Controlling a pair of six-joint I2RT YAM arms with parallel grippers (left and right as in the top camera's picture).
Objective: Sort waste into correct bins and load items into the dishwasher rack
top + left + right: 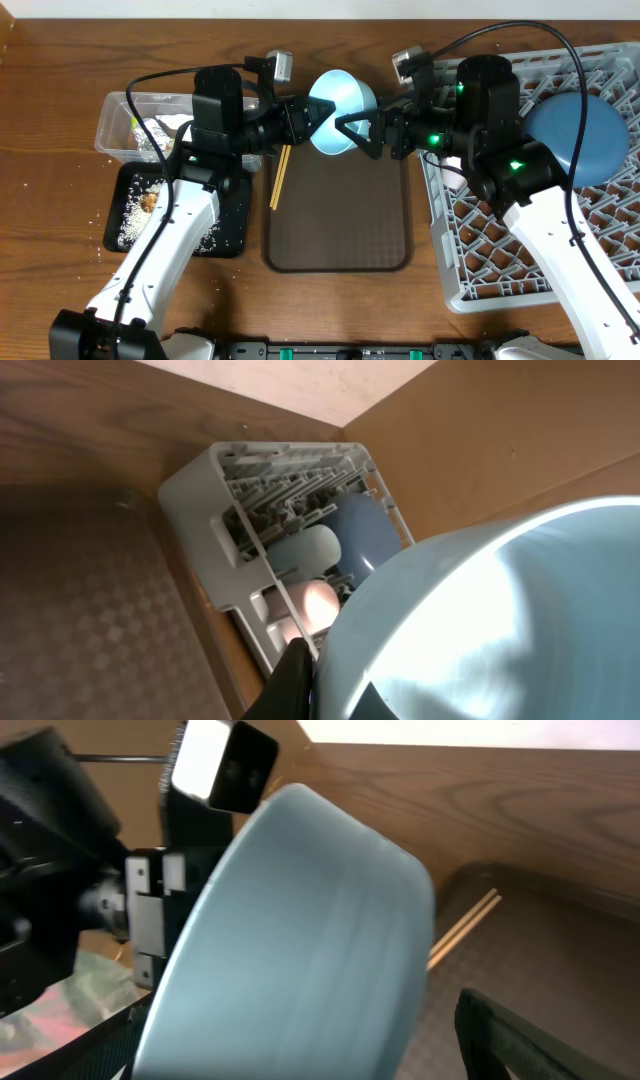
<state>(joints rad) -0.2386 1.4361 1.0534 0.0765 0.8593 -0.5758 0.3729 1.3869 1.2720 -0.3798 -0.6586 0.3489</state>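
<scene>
While the left gripper [311, 116] has its jaws clamped narrow on the rim of the light blue bowl [345, 100], the bowl hangs tipped on its side above the far edge of the brown serving tray [340, 225], its opening turned toward the left arm. The right gripper [359, 133] faces it from the other side with jaws spread wide; in the right wrist view its 2 fingers [520, 1035] stand to either side of the bowl's outer wall, and I cannot tell whether they touch it.

The wooden chopsticks [279, 176] lie on the tray's left edge, just under the left gripper. On the right side of the counter [60, 80] sits the grey dishwasher rack [500, 255], with the dark-blue plate [578, 135] leaning in its far part. The left wrist view shows the pale pink cup [315, 605] and the light blue cup [305, 550] lying in that rack beside the plate.

At the left, the clear tub [113, 120] holds the foil wrapper [160, 135], and the black tray [232, 225] just in front of it carries scattered white rice [130, 225], with some grains on the counter beside it.
</scene>
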